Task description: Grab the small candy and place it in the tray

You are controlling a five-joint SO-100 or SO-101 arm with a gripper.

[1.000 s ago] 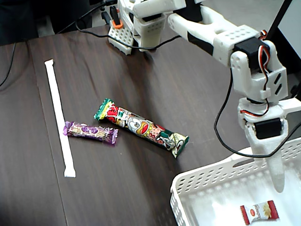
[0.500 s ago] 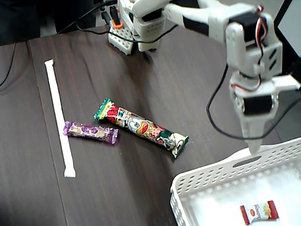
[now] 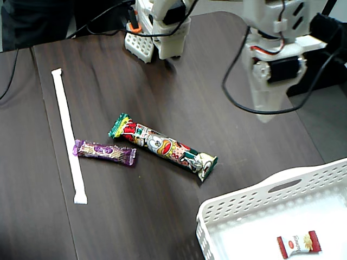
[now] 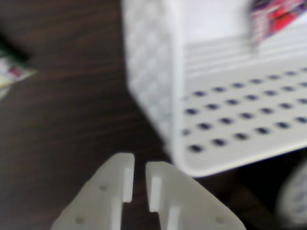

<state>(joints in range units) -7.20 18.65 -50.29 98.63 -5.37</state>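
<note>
Pincer [image 4: 139, 184]: white plastic fingers drawn almost together, only a thin slit between them, nothing held. In the fixed view it hangs high over the bare desk, well apart from the tray, tip pointing down [image 3: 264, 114].

At the upper right in the wrist view: the large white plastic basket-like tray [image 4: 201, 139], perforated wall and rim blurred. In the fixed view the tray [image 3: 255, 203] fills the lower right corner, slotted handle hole in the far wall.

The small rectangular wrapped candy, white middle with red ends [image 3: 299, 244], lies flat on the tray floor near the lower right. A red-and-white blur at the top of the wrist view [image 4: 276, 19] is probably the same piece. Judgement: the placing looks done.

Handling, judged: very light, crinkly film wrapper, likely slippery; firm enough inside to take a pinch. Best hold across the short white middle, not on the flared red ends, which would fold.

Out on the desk: long colourful cartoon-printed bar [image 3: 162, 146] lying diagonally; purple wrapped candy bar [image 3: 104, 152] just to its left, apart from it; long thin white paper-wrapped straw [image 3: 68, 135] further left.

Surface: dark wood-grain desk [image 3: 190, 86], matt, flat. Arm's white base [image 3: 154, 32] at the far edge with black cables. Little of the room shows beyond; grey floor at right.
</note>
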